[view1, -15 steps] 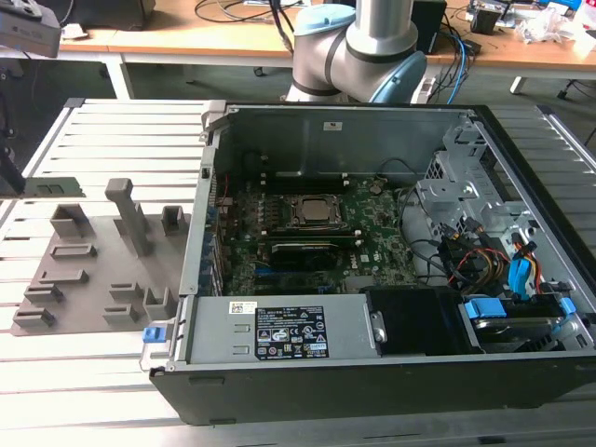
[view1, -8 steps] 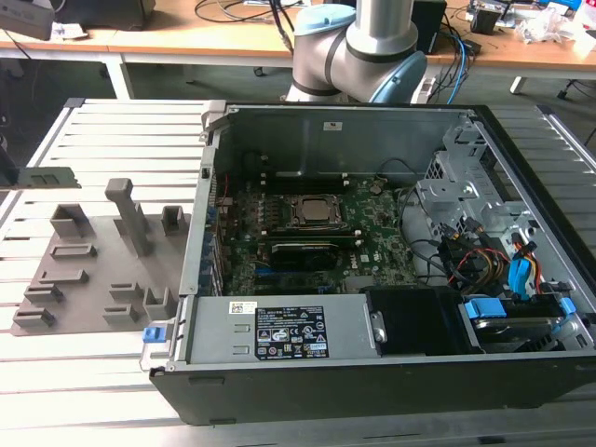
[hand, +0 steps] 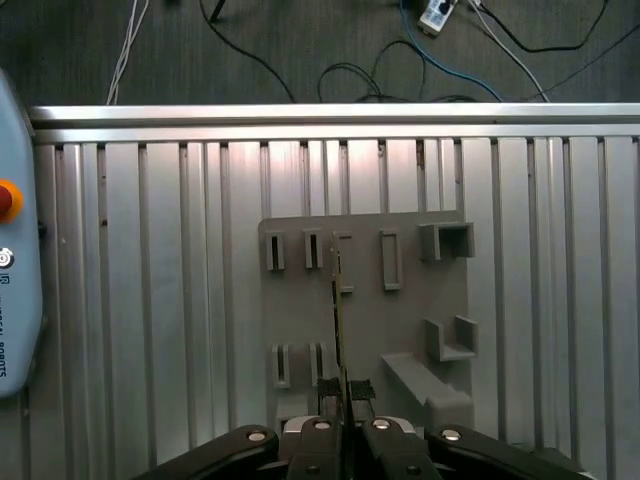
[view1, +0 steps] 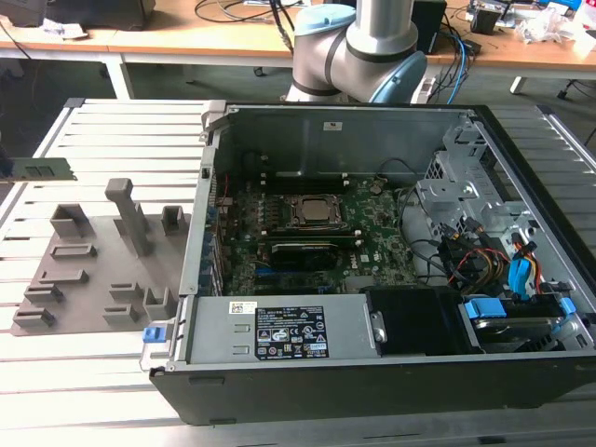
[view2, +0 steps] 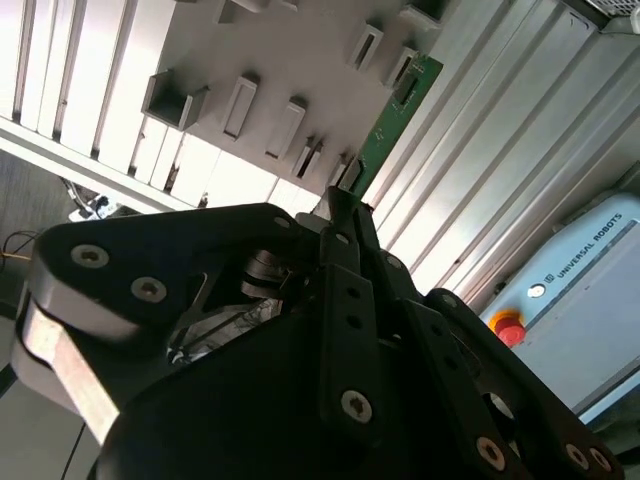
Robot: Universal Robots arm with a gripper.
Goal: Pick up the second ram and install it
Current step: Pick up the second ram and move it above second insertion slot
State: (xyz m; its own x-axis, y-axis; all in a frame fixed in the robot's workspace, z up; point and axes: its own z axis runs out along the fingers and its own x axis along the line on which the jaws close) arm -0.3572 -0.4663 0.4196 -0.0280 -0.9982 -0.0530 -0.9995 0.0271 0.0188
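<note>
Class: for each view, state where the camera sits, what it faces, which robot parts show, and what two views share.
Exterior view: off the arm, facing the open computer case; arm base behind.
First wrist view: on the wrist, past the gripper onto the fixture plate.
Second wrist view: likewise, from behind the gripper's linkage.
Both wrist views share the gripped second ram.

The open case (view1: 372,396) sits on a slatted table (view1: 112,130); at the exterior view's left, the ram (view1: 42,170) hangs above the grey fixture (view1: 88,307).
</note>
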